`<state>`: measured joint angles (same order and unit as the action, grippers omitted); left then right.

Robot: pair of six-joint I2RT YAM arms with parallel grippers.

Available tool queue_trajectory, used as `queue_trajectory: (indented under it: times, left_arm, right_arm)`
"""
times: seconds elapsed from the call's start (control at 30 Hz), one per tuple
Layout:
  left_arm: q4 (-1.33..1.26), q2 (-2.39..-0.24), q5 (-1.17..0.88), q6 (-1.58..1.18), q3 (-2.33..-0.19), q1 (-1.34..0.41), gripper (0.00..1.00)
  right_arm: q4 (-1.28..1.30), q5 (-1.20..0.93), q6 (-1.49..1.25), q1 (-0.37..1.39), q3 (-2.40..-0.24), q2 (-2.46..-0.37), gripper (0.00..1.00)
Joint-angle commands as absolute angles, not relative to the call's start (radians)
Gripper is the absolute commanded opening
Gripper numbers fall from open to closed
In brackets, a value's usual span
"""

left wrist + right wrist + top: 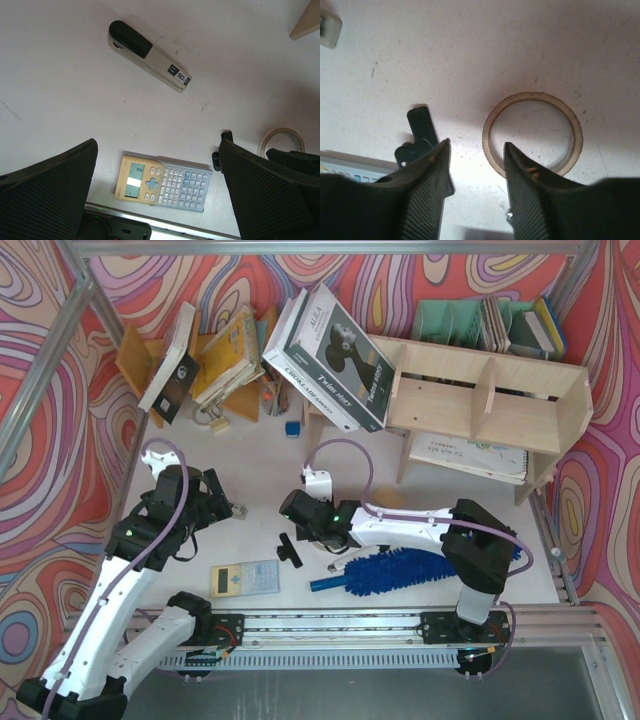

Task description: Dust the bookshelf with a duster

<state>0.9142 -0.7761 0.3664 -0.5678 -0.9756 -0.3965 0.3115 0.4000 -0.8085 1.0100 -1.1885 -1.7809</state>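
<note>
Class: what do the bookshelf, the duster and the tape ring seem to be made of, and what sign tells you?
Bookshelf: pale bare wood, probably plywood, matt and unpainted.
Duster: shaggy bright blue fibres, likely microfibre, on a smooth blue handle that looks plastic.
Tape ring: thin beige band, slightly translucent, perhaps plastic tape; hard to confirm.

Top view: I see bright, even light, crisp focus, soft shadows on the table (260, 470).
Left wrist: I get a pinkish cast; near fingers (45, 195) dark, blurred.
Right wrist: glare patch on table.
</note>
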Motion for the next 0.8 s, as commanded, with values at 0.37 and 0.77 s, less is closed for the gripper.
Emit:
queue_trajectory:
  times: [0.37,0.77]
  left_arm:
    - [0.9,-0.782,0.361,-0.563,-0.963,-0.388,0.98]
    - [0.9,-0.803,0.339,-0.56,-0.966,-0.376,0.98]
  right_arm:
    - [0.503,0.557,-1.104,1.018,-0.978,-1.436,0.65]
    - [0.904,0.63,-1.736,1.028,-0.756,-1.186,0.82]
